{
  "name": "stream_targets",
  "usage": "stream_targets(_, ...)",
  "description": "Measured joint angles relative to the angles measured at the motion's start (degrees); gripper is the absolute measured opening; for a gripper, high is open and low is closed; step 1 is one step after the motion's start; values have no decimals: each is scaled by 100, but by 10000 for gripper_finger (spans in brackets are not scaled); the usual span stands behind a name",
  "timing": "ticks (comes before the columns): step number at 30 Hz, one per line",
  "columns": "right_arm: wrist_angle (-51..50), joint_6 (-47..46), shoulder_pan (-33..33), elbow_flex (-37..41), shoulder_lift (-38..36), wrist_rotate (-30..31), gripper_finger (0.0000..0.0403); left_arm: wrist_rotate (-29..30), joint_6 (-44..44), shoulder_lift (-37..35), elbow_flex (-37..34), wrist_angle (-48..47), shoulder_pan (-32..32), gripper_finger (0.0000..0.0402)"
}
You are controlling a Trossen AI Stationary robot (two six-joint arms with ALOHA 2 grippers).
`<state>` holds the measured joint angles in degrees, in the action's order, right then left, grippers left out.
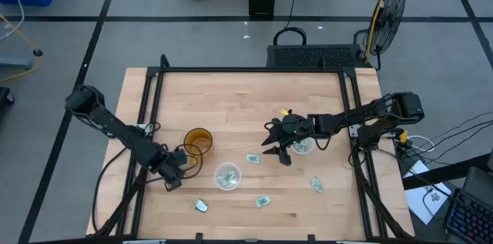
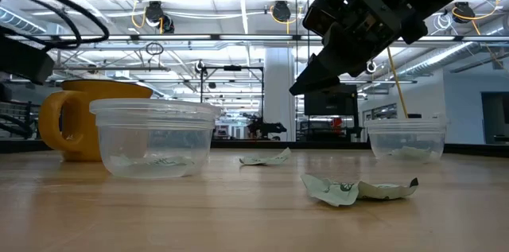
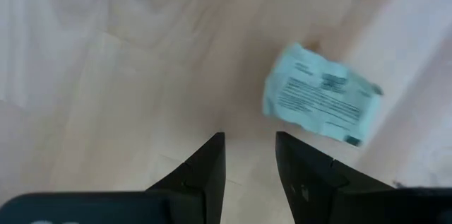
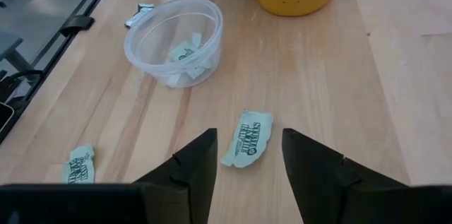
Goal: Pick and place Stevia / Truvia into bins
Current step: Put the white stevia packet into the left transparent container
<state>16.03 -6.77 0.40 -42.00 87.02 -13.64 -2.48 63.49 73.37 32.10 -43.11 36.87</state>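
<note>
Several pale green sachets lie flat on the wooden table: one [image 1: 252, 158] just left of my right gripper [image 1: 277, 154], others near the front [image 1: 263, 200], [image 1: 316, 185], [image 1: 202, 206]. One clear cup [image 1: 227, 175] with sachets inside stands centre-front. The second cup [image 1: 302, 145] sits under my right arm. My right gripper [image 4: 248, 157] is open and raised above the table, with a sachet [image 4: 246, 146] below its fingers. My left gripper [image 3: 251, 155] is open near the front left, with a sachet [image 3: 321, 97] ahead of it, untouched.
An amber mug [image 1: 198, 140] stands behind the centre cup, close to my left gripper [image 1: 171, 182]. A black frame rail [image 1: 146, 105] borders the table's left, far and right sides. Bare wood [image 1: 231, 98] spans the far half of the table.
</note>
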Motion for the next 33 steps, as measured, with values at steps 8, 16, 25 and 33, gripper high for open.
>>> stream_targets(8,0,1,0,0,0,1,155,303,-36,-619,0,12,-3,129)
stream_targets(16,0,1,0,0,0,1,155,829,-72,-653,-204,697,-5,129)
stream_targets(25,1,62,0,0,-2,0,155,448,132,-679,-820,1114,-5,129)
stream_targets(33,15,62,0,-2,-2,0,155,505,-150,-674,-850,1235,-5,94)
